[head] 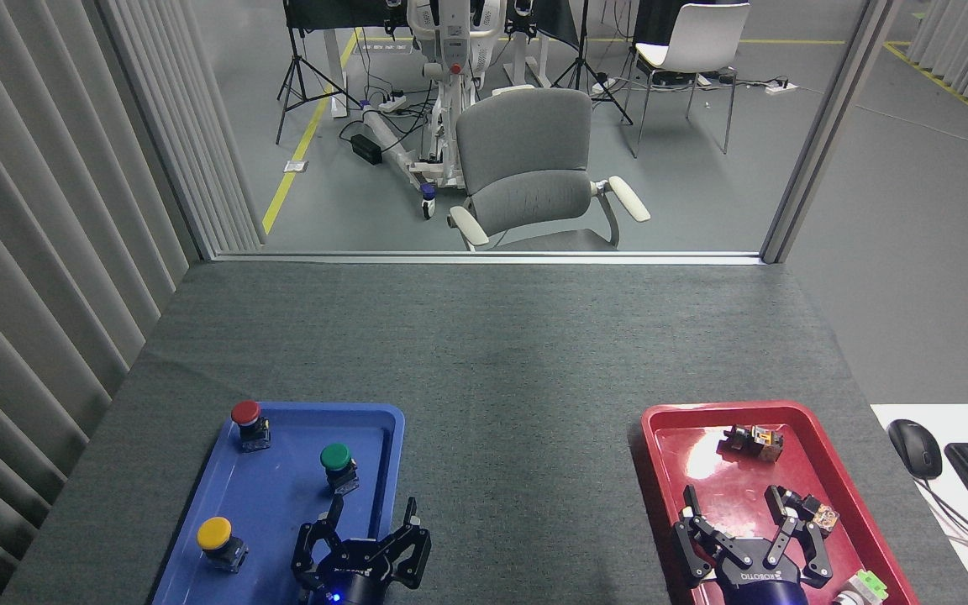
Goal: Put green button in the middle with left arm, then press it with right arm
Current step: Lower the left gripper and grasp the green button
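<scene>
Head view: the green button stands upright in the blue tray, toward its right side, not yet on the grey mat between the trays. The left gripper hovers over the tray's near right edge, fingers spread, empty, one fingertip just near of the button. The red button stands at the far left corner; the yellow button near left. The right gripper hangs over the red tray, jaws released, holding nothing.
</scene>
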Controlling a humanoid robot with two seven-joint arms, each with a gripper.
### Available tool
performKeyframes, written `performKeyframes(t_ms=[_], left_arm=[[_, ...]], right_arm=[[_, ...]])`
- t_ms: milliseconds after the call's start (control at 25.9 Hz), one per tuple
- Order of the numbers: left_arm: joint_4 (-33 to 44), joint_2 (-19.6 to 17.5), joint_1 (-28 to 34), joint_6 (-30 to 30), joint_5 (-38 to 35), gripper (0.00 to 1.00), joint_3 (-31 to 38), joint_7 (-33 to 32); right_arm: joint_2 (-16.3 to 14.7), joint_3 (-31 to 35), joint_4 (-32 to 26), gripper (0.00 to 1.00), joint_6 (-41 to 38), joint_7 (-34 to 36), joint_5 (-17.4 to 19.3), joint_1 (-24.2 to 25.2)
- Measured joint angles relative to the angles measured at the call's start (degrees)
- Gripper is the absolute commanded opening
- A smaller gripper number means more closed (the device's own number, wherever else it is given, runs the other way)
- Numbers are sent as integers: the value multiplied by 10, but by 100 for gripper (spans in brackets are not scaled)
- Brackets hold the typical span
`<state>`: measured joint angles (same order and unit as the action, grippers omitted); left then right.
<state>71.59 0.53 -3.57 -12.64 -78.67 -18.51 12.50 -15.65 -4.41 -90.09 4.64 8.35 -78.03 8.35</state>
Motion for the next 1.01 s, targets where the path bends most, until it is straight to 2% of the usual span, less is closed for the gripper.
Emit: performKeyframes(t_ms=[503, 1006], left_arm=[[-100, 4, -73, -33, 66, 100, 1, 35], [-182, 3, -122, -40, 77, 99, 1, 49]], right_arm=[[2, 8, 0, 99, 3, 0, 1, 0], [0, 12, 0, 99, -1, -2, 2, 0]])
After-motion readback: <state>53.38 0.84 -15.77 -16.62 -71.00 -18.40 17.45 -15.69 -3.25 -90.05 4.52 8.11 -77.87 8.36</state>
